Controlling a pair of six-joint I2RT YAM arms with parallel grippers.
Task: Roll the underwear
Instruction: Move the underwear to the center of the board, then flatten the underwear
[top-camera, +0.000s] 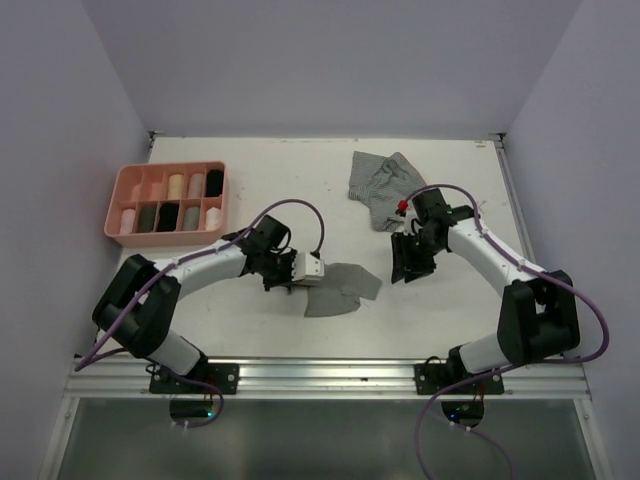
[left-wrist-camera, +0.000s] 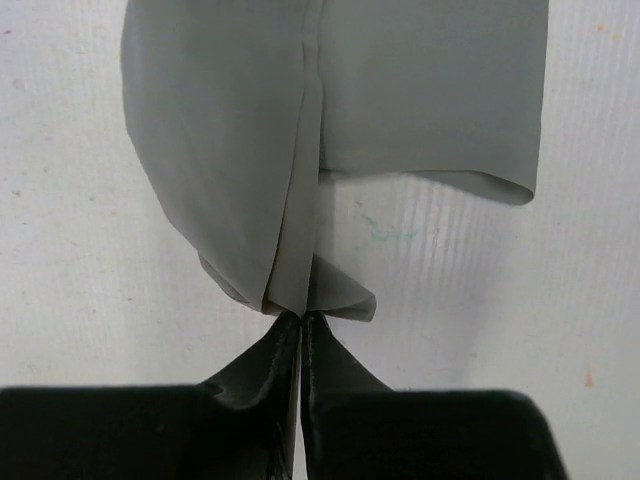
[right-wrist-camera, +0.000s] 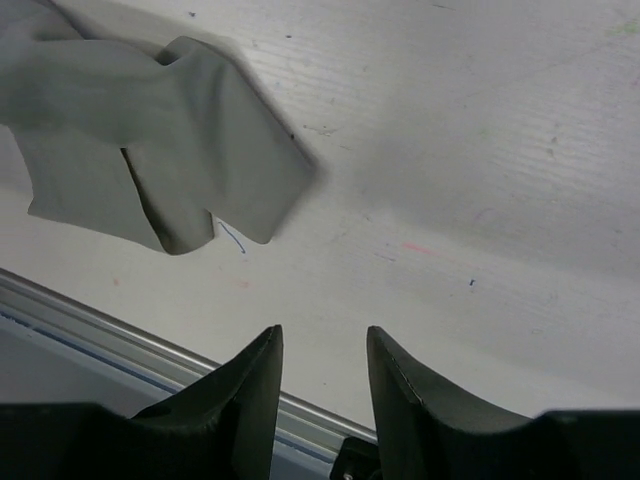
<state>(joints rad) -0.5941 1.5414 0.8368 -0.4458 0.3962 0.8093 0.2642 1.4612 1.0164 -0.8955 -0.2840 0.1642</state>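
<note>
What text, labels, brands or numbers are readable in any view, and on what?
No readable text in any view.
grey underwear: plain fabric, no label showing.
striped underwear: no tag legible.
pink tray: no print visible.
table: only a faint teal scribble, not letters.
red spot beside the striped underwear: too small to tell whether it carries text.

A plain grey garment (top-camera: 342, 287) is seen on the white table (top-camera: 280, 170). A second garment (top-camera: 378, 180) is striped in grey, and the tray (top-camera: 170, 166) is coloured pink
</note>
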